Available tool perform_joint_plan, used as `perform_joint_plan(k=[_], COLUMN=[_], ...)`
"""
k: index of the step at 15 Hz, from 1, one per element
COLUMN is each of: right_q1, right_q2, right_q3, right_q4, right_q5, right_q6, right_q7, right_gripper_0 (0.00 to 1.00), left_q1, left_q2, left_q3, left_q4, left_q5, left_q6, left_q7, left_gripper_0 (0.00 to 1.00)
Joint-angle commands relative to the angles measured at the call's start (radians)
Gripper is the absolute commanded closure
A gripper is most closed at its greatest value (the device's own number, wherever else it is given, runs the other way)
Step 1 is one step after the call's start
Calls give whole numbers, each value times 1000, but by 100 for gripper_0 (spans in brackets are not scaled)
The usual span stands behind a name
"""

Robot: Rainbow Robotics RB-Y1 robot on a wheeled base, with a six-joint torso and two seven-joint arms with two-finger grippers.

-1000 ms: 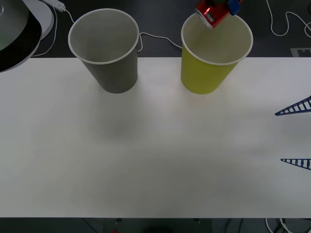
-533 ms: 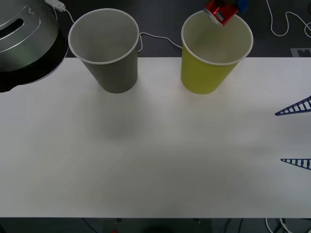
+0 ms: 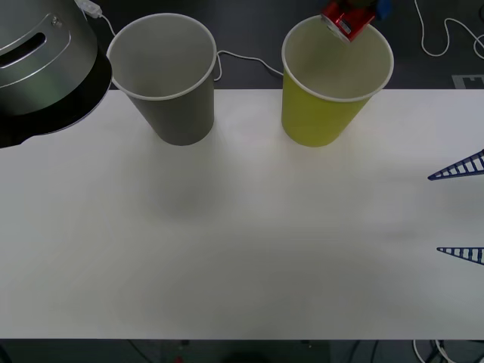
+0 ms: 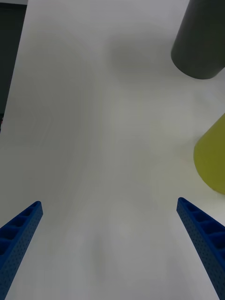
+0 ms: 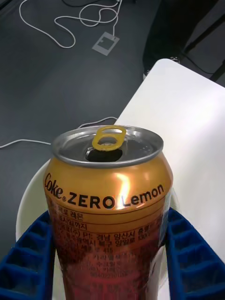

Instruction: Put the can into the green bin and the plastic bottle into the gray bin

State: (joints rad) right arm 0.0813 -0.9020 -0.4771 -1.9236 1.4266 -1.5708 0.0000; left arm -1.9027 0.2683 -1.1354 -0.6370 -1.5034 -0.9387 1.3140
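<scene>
Can (image 3: 346,20) now sits a touch farther toward 3 o'clock than a second ago, over the green bin's (image 3: 325,113) far rim, clamped in my left gripper (image 5: 112,253). Release looks next. Right gripper (image 3: 458,212) idles wide at 3 o'clock.

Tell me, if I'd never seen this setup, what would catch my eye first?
Probably the can, orange-gold and labelled Coke Zero Lemon, clamped between the blue fingers of the left pincer right above the far rim of the green bin. Next, the gray bin standing beside it on the white table. The right pincer waits open at the table's right edge.
</scene>
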Motion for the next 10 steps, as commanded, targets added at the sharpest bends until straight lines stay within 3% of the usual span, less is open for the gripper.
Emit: perform_joint_plan(k=[1, 6, 10], right_q1=[0, 0, 0], right_q2=[0, 0, 0], right_q3=[0, 0, 0], right_q4=[0, 0, 0], right_q5=[0, 0, 0], right_q6=[0, 0, 0], right_q7=[0, 0, 0], right_gripper_0=[0, 0, 0], left_q1=[-1, -1, 1], left_q2=[0, 5, 61], left_q3=[0, 0, 29], left_q4=[-1, -1, -30], left_q5=[9, 31, 68], left_q6=[0, -3, -80], left_q7=[-4, -9, -67], left_gripper_0=[0, 0, 0])
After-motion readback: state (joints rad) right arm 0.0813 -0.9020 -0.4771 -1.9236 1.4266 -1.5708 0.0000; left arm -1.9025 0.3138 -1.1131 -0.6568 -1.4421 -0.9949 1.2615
